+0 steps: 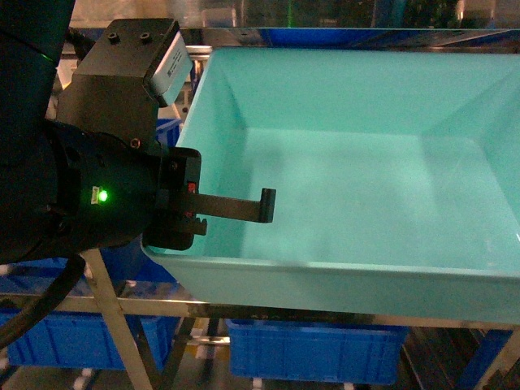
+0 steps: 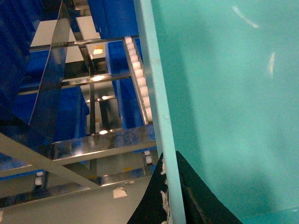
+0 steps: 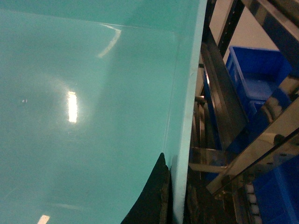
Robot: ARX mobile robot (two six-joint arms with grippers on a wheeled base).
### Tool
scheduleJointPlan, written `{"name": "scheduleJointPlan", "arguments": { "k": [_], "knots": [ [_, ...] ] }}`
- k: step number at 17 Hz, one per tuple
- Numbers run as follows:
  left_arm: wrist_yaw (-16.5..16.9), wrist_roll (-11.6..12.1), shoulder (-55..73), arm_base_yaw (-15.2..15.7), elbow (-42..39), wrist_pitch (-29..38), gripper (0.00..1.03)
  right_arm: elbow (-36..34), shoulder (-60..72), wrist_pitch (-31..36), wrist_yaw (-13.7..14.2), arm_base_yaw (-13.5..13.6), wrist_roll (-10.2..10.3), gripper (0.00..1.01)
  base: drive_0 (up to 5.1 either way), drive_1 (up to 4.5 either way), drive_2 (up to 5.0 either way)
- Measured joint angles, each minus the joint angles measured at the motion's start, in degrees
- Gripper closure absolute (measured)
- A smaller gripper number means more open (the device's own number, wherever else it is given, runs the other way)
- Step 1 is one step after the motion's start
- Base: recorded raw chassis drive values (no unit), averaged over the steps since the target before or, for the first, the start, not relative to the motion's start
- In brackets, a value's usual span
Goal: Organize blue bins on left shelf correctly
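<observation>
No readable labels anywhere; my left gripper [image 1: 236, 207] pinches the turquoise bin [image 1: 357, 187] wall, right gripper [image 3: 174, 196] likewise clamps its rim, steel shelf [image 2: 103, 142] below.

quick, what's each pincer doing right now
left pincer: shut on the turquoise bin, clamping its left wall.
right pincer: shut on the same bin's right wall.

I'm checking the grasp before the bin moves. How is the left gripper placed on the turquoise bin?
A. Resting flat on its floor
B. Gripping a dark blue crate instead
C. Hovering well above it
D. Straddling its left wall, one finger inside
D: the left gripper straddles the turquoise bin's left wall, one finger inside.
</observation>
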Motion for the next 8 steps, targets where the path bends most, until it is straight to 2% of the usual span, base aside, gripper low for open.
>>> {"name": "scheduleJointPlan", "arguments": {
  "k": [1,3,8],
  "knots": [
    [1.42,-1.33,3.5,0.37,0.07,0.0,1.01,-1.16,3.41,1.07,-1.11,-0.09,0.26,0.99,0.0,0.0,0.0],
    [3.63,-1.92,10.23,0.39,1.27,-0.39,1.01,-1.81,10.67,3.52,-2.6,-1.31,0.17,0.99,0.0,0.0,0.0],
    [7.45,-1.2,22.29,2.6,10.64,-2.1,1.01,3.72,24.2,8.26,-3.69,-2.64,-0.57,0.99,0.0,0.0,0.0]
  ]
}}
